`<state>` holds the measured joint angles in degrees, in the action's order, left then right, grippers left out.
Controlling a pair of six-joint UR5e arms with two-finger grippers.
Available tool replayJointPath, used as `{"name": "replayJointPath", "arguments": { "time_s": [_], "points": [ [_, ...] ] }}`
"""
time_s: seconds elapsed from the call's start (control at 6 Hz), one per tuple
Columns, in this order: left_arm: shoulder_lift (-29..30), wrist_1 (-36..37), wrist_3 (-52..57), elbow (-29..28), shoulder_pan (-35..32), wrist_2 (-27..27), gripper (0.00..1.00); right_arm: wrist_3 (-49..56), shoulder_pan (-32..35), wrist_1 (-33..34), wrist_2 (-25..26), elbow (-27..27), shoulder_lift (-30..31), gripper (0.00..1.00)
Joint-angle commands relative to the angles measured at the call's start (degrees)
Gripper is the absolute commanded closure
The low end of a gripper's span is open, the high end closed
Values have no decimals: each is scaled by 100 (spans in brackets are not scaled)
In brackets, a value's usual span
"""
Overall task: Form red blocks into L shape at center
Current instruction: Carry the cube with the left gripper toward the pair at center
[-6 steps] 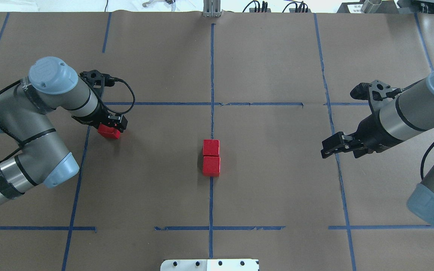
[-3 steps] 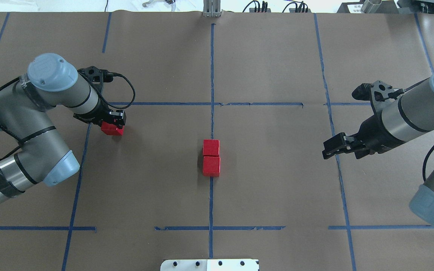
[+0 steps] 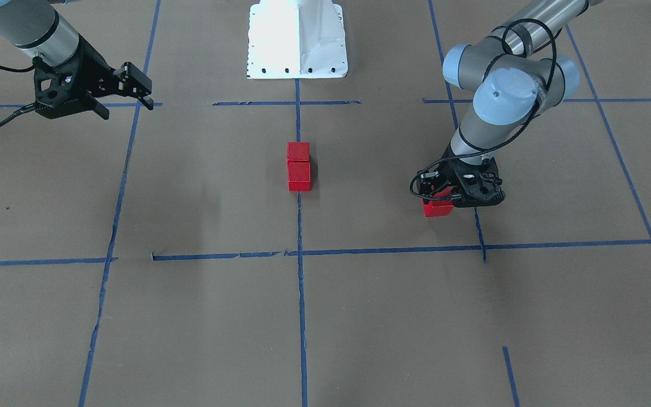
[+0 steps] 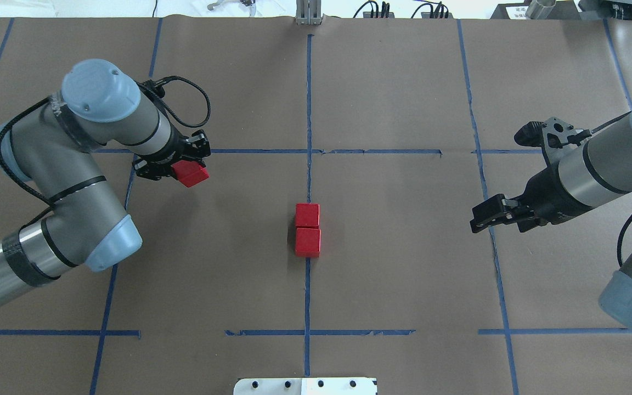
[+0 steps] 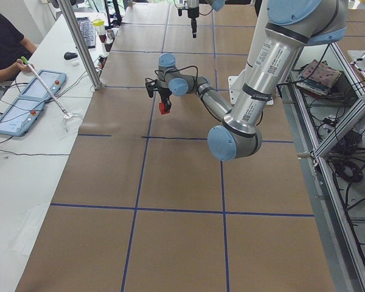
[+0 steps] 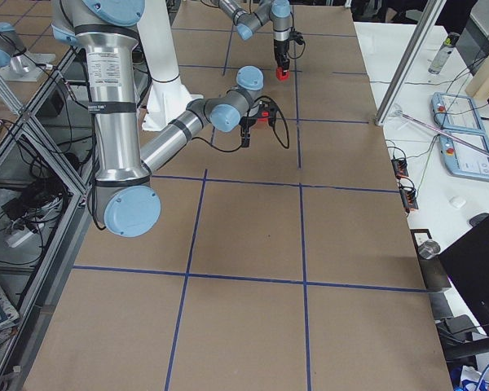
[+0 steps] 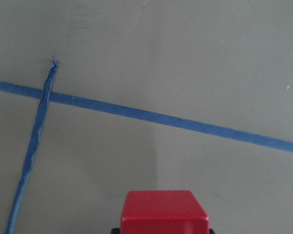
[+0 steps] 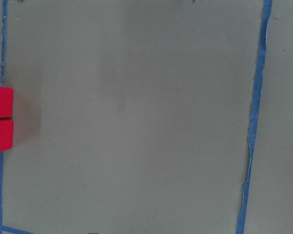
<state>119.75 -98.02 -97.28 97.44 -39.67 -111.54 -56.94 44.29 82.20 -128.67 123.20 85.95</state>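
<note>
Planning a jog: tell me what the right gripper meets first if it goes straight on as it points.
Probably bare brown paper: the right gripper tilts down, likely landing short of the two red blocks; depth is unclear.

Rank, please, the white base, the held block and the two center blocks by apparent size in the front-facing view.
1. White base.
2. Center blocks, alike.
Held block: partly hidden, unsure against them.

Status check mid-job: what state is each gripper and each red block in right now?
left gripper, shut on the third red block.
third red block, held, well apart from the other two.
two red blocks, lying at the center, touching in a straight line.
right gripper, open, empty.
</note>
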Motion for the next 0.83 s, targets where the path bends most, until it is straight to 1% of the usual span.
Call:
{"name": "replayJointPath", "arguments": {
  "time_s": [0.0, 0.17, 0.33, 0.5, 0.67],
  "points": [
    [685, 883, -2628, 38, 607, 542, 99, 8, 0, 6, -1, -24, 0, 0],
    [873, 1055, -4013, -75, 888, 545, 99, 8, 0, 6, -9, -33, 0, 0],
    [875, 1083, -4584, -102, 917, 537, 95, 43, 0, 6, -1, -41, 0, 0],
    [1022, 1127, -4929, -259, 935, 510, 95, 52, 0, 6, -1, -33, 0, 0],
    [1215, 1118, -5376, -530, 926, 501, 97, 52, 0, 6, -1, 2, 18, 0]
  ]
}}
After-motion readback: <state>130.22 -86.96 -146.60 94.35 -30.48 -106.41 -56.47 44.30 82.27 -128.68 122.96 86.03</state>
